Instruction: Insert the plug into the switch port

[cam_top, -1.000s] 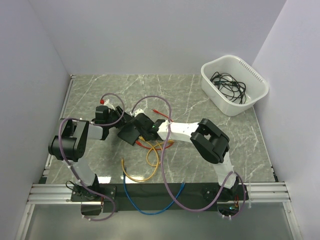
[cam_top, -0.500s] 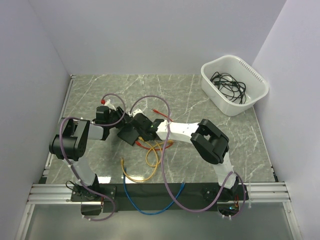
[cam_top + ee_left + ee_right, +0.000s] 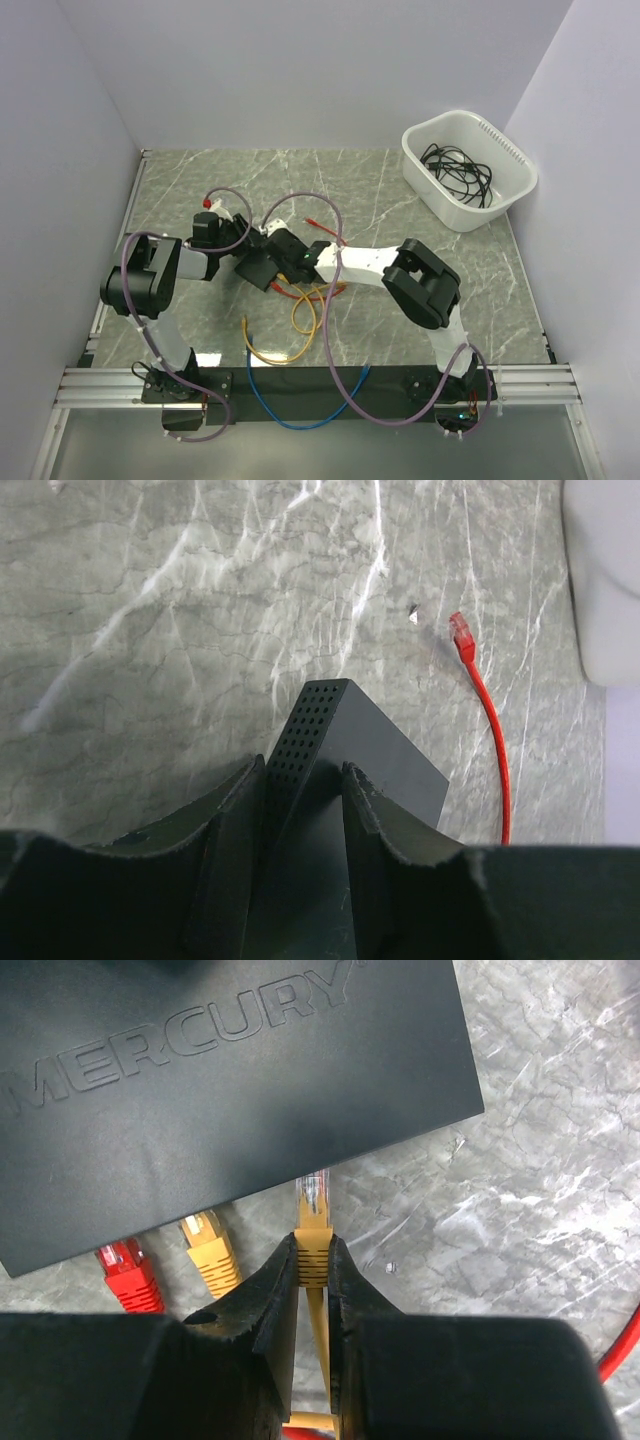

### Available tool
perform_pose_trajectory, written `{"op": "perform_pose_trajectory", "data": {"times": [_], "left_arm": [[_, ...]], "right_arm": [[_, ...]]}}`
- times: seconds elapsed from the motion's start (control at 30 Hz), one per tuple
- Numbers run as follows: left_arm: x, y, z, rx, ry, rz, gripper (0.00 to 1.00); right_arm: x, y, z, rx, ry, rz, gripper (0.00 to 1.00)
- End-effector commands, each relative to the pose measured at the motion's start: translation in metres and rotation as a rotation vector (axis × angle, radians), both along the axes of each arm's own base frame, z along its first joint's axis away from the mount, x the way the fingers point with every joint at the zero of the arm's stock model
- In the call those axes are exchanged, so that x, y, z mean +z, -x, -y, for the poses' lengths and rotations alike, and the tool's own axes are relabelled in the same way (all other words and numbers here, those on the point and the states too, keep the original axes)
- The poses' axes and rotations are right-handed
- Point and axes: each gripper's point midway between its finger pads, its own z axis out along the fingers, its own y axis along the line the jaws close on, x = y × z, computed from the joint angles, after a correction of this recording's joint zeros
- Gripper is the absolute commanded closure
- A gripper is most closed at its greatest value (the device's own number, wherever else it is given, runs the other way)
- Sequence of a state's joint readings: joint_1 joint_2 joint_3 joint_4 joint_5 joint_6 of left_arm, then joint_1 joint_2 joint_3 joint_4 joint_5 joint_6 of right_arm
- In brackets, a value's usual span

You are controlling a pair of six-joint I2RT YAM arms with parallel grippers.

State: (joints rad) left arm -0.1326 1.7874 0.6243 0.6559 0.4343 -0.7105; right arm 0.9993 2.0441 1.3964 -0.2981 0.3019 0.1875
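Plainly read: MERCURY, embossed on the switch (image 3: 230, 1090).
Right gripper (image 3: 313, 1255): we see it nearly closed, pinching the yellow plug (image 3: 313, 1205), tip at the switch edge.
Left gripper (image 3: 302, 770): half-spread, clamping the switch end.

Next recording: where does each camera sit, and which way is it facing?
Top external: above and behind the bases, looking down on the marble table; the left arm and right arm show, with the white tub at far right.
Left wrist: on the left arm, looking past the left tool, whose fingers flank the switch; a red cable lies beyond.
Right wrist: on the right arm, looking down past the right tool, shut on a yellow plug at the switch's edge.
Shared: both wrist views show the switch.
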Motion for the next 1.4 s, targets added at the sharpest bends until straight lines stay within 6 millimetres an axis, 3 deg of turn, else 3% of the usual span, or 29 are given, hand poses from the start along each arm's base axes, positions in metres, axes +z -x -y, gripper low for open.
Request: {"op": "perform_pose_trajectory", "data": {"times": [0.0, 0.33, 0.53, 0.7, 1.03, 1.37], "left_arm": [[0.006, 0.010, 0.025, -0.135, 0.044, 0.017, 0.58], [0.010, 0.015, 0.046, -0.225, 0.026, 0.046, 0.59], [0.004, 0.022, 0.054, -0.244, 0.029, 0.029, 0.59], [-0.002, 0.026, 0.056, -0.247, 0.034, 0.005, 0.60], [-0.004, 0.027, 0.059, -0.255, 0.029, -0.005, 0.62], [-0.002, 0.038, 0.061, -0.265, 0.052, -0.012, 0.64]], "right_arm": [[0.044, -0.013, -0.031, 0.025, -0.184, 0.119, 1.00], [0.051, -0.006, -0.030, 0.088, -0.256, 0.162, 1.00], [0.041, -0.010, -0.027, 0.069, -0.238, 0.155, 1.00], [0.037, -0.014, -0.026, 0.046, -0.260, 0.155, 1.00], [0.064, -0.012, -0.032, 0.132, -0.388, 0.195, 1.00], [0.053, -0.009, -0.035, 0.139, -0.387, 0.175, 1.00]]}}
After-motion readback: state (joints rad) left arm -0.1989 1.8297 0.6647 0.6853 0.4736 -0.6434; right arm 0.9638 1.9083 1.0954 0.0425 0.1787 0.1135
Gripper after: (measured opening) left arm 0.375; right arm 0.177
